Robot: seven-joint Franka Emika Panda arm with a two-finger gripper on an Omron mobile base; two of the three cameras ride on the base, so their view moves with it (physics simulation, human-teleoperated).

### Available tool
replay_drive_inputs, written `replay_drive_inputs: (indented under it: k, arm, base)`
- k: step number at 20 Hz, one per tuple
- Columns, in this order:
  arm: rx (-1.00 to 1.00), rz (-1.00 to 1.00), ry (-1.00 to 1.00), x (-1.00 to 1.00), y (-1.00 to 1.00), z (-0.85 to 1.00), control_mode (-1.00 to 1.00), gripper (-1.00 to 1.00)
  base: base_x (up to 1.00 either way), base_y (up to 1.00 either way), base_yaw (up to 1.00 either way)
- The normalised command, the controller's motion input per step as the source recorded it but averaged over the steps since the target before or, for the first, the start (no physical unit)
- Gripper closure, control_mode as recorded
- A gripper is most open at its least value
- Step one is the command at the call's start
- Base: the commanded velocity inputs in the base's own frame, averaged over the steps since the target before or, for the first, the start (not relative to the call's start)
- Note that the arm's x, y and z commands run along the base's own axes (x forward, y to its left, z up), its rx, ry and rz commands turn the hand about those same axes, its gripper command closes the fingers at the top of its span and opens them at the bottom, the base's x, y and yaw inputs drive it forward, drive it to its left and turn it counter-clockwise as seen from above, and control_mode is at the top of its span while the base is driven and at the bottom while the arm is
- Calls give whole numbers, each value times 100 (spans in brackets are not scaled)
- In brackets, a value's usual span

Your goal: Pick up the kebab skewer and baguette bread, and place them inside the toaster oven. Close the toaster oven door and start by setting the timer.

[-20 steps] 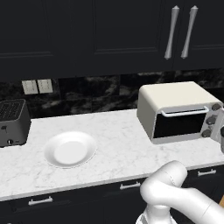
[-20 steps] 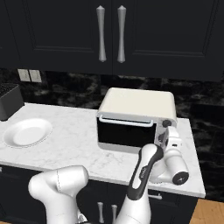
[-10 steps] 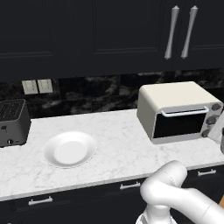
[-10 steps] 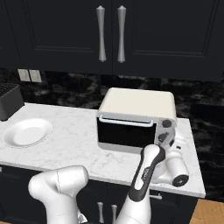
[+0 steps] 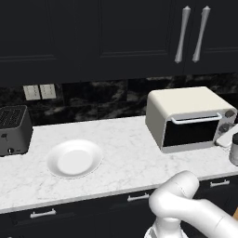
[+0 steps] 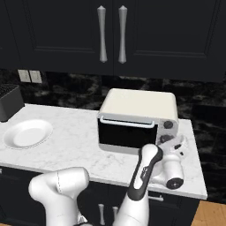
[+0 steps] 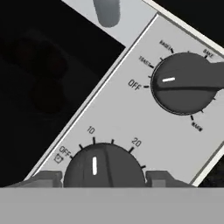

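Toaster oven (image 5: 188, 118): cream-white box on the worktop (image 5: 121, 153), at about 3 o'clock from the white plate (image 5: 74, 158) in the left base view. Door (image 6: 127, 137) is shut, dark glass upright, pale bar handle across its top edge.

Progress: plate is bare; neither skewer nor baguette lies on the worktop. Dim dark shapes behind the glass in the hand view may be the food, too dark to tell. Judged from this, loading and closing are done; the timer step is in hand and is the last one left.

Timer knob (image 7: 104, 165): middle of three dark knobs on the control panel (image 7: 131, 113), dial marked OFF, 10, 20. Its white pointer stands just past the 10 mark, so it appears already off OFF; whether the turn is finished cannot be told.

Mode knob (image 7: 183, 83): at about 1 o'clock from the timer knob in the hand view, pointer towards the OFF and TOAST marks.

End effector (image 7: 104, 179): at the oven's right front corner in the right base view. Fingertips (image 7: 46, 178) flank the timer knob at 9 and 3 o'clock, jaws partly spread around it. Tips sit right against the knob's sides; firm contact looks likely but cannot be confirmed.

Slot toaster (image 5: 14, 130): black, far from the oven at the worktop's other end, untouched.
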Motion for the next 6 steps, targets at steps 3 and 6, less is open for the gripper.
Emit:
replay_drive_inputs:
  k: [3, 6]
  arm:
    - [62, -19, 0, -10, 4, 0, -100, 100]
    - [67, -21, 2, -14, 4, 0, -100, 100]
  base:
    - [0, 0, 0]
    - [0, 0, 0]
